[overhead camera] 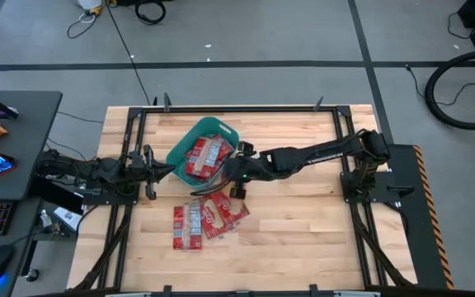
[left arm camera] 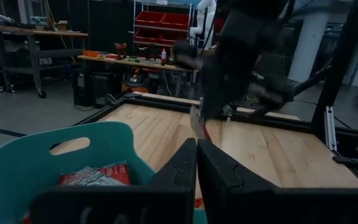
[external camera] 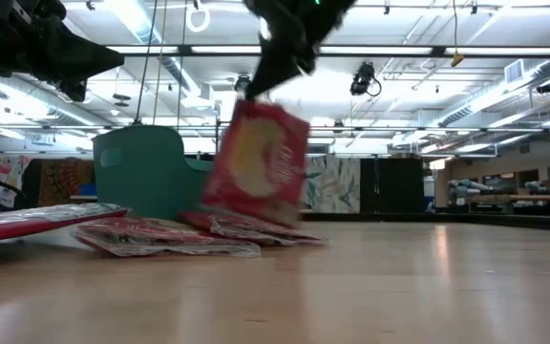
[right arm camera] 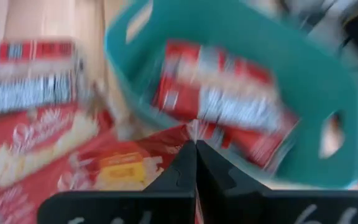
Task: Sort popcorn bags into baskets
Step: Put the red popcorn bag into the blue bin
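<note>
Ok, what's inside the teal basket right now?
The teal basket holds red popcorn bags, overlapping, at least two. Anything beneath them, and the basket floor, is covered.

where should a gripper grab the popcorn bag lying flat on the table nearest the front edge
Judging by its pose, take the flat popcorn bag by its free outer short edge, coming from above on the side away from the teal basket. It lies flat on the wood, and its other side is overlapped by a neighbouring bag, so a pinch there risks catching two.
</note>
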{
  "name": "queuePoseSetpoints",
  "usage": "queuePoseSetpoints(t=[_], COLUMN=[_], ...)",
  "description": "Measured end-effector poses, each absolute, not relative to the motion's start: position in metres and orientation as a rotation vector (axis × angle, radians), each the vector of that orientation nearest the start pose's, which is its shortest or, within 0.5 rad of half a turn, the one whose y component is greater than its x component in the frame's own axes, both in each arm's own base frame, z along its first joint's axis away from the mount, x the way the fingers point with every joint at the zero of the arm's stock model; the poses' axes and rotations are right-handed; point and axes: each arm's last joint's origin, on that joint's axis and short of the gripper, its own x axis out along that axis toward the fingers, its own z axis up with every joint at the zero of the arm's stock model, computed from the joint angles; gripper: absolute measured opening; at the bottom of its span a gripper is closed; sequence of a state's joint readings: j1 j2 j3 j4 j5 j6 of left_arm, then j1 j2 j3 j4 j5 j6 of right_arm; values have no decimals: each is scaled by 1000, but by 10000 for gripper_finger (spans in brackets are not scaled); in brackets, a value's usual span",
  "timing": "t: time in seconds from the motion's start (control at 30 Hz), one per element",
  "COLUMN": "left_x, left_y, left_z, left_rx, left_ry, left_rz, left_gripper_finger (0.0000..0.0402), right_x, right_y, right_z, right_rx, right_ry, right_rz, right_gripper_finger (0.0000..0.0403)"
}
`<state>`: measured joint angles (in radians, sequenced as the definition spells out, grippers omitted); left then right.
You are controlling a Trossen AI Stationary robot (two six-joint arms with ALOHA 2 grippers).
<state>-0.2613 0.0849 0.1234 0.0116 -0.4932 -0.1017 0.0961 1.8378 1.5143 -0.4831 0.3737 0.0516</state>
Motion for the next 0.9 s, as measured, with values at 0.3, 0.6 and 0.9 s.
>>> queuePoseSetpoints(t=[0.3,0.6,0.9], left_x=[93,93,93], left_y=[-11,-11,-11], left_z=[200,200,200], left_rx=[-120,-119,-119], left_ry=[-59,-59,-58], left_rz=[230,230,230], left_gripper_finger=[18,18,18], right_x=[424,433,433], right_y=[23,-2,-7], right_z=[316,332,302], right_rx=[-366,-349,-201], right_ry=[502,356,379], right_rz=[-390,-361,-258], right_gripper_finger=[2,2,2])
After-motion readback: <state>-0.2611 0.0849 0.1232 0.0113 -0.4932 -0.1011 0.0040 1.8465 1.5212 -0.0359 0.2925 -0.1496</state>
